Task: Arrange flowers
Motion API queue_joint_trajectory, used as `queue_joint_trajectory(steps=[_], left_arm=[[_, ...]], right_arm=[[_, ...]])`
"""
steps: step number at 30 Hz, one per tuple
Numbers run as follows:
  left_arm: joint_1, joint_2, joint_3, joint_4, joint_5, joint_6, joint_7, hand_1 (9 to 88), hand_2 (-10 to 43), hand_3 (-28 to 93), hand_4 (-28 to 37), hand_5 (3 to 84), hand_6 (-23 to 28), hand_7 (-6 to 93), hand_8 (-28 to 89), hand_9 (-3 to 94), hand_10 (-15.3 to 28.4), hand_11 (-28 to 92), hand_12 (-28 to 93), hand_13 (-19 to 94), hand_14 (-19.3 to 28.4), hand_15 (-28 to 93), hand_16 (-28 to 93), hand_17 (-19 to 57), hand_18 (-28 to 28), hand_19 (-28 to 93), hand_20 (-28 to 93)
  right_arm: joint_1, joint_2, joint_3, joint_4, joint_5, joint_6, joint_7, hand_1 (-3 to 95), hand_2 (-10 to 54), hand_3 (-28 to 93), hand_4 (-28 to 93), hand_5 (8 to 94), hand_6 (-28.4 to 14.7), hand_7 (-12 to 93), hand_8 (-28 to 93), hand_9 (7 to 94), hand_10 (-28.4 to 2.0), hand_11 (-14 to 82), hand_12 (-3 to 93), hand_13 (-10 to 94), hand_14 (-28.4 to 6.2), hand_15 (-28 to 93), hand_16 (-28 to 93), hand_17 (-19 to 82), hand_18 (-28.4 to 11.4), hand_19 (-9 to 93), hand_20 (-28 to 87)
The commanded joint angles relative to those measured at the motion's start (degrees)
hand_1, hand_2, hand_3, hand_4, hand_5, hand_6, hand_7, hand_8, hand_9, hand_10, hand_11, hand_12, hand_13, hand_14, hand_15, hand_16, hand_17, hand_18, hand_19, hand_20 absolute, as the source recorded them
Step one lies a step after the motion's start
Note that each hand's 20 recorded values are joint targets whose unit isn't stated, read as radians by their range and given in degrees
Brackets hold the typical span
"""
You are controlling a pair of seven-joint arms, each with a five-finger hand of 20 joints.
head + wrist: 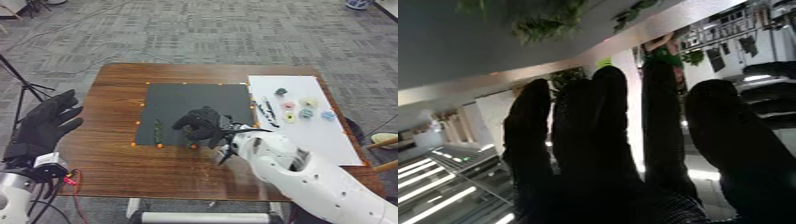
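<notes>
Right hand (pixel 202 124) over the black mat (pixel 191 95), toward its near edge; fingers extended, not clenched. Green stem (pixel 158 133) on the mat by its near-left corner. Pale flowers (pixel 308 102) on the white board (pixel 306 142), toward its right edge. My left hand's (pixel 55 120) open, beside the table's (pixel 107 165) left edge.

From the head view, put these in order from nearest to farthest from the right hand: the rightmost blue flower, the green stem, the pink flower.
From the right hand:
1. Green stem, to its left on the black mat.
2. Pink flower, to its right on the white sheet.
3. Rightmost blue flower, near the sheet's right edge.
</notes>
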Motion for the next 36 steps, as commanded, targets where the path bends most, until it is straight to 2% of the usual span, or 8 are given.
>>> queue_joint_trajectory(steps=[1,3,5,12,20,27,32,36], left_arm=[[0.7,-0.67,-0.17,-0.32,0.02,0.41,0.02,24.5,-5.5,69,-25.8,26.2,2.7,22.2,-10,18.0,10.0,26,21,9,12.6,48,-4,-10.2,19.0,40,13],[0.5,-0.66,-0.15,-0.21,-0.02,0.28,0.11,24.5,-5.4,69,-26.0,25.9,2.6,22.1,-10,17.9,9.9,26,21,9,12.6,48,-4,-10.2,19.2,40,13],[1.0,-0.8,-0.38,-0.4,0.05,0.4,0.24,24.6,-5.4,69,-26.1,25.7,2.6,22.1,-10,18.0,9.9,26,21,9,12.6,48,-4,-10.2,19.2,40,13],[0.6,-0.73,-0.13,-0.23,0.01,0.25,0.02,24.6,-5.0,69,-26.1,25.5,2.5,22.1,-10,17.9,9.8,26,21,9,12.7,48,-4,-10.2,19.2,40,12],[0.7,-0.64,-0.33,-0.25,-0.03,0.21,-0.06,24.6,-4.9,69,-26.1,25.7,2.6,22.2,-10,17.9,9.9,26,21,9,12.7,48,-4,-10.2,19.3,40,12],[0.7,-0.47,-0.2,-0.17,-0.02,0.07,-0.16,24.6,-4.9,69,-26.1,25.7,2.6,22.3,-10,17.9,9.9,26,21,10,12.7,48,-4,-10.2,19.2,40,12],[1.4,-0.79,-1.23,-1.11,0.42,-0.77,-0.22,24.5,-4.9,69,-26.2,25.8,2.6,22.3,-10,18.0,9.9,26,21,10,12.8,47,-4,-10.2,19.2,40,12],[1.4,-0.62,-1.31,-1.24,0.31,-0.35,0.04,24.5,-4.9,69,-26.1,25.9,2.7,22.3,-10,17.9,9.9,26,21,10,12.8,48,-4,-10.2,19.2,40,12]], right_arm=[[-2.9,3.6,1.5,-5.0,-2.5,-1.5,-1.1,16.5,15.5,93,-8,51.9,5.4,19,-15,35.5,-16.8,64.1,59.0,35,-18.0,83,48,16,-23.5,72,58],[-4.0,3.6,2.5,-5.6,-2.9,-3.5,-1.4,16.3,15.9,93,-6,54.3,5.3,20,-15,33.5,-17.4,65.2,61.5,32,-18.5,84,49,15,-23.4,72,58],[-4.9,3.8,2.5,-6.1,-3.4,-3.5,-1.6,16.3,15.9,93,-5,55.9,4.9,20,-16,32.0,-17.9,65.7,63.1,29,-19.1,84,51,13,-23.1,71,58],[-5.3,2.8,0.2,-5.6,-5.9,-2.8,0.5,16.8,17.4,93,-2,57.0,5.2,20,-16,30.2,-18.3,66.0,65.5,26,-19.7,85,53,11,-22.8,70,58],[-4.2,2.0,-2.4,-4.6,-7.0,-1.4,2.8,16.8,19.2,93,2,53.0,6.2,20,-17,30.7,-18.1,69.1,67.1,26,-20.4,87,54,11,-22.8,70,58],[-2.3,2.5,-5.3,-4.2,-7.7,1.3,5.5,17.0,18.1,93,1,49.8,6.2,20,-17,33.0,-17.9,70.9,71.0,28,-20.9,89,56,12,-22.7,72,59],[0.3,4.3,-9.0,-4.4,-10.0,5.4,7.5,17.1,17.1,93,-1,49.4,6.2,20,-17,34.6,-17.6,71.0,73.2,29,-21.0,90,57,13,-22.8,73,59],[1.2,4.9,-9.5,-4.1,-9.7,5.7,8.2,16.9,16.6,93,-3,51.3,6.6,20,-17,35.9,-17.3,71.5,73.1,30,-20.8,90,57,13,-22.9,74,60]])
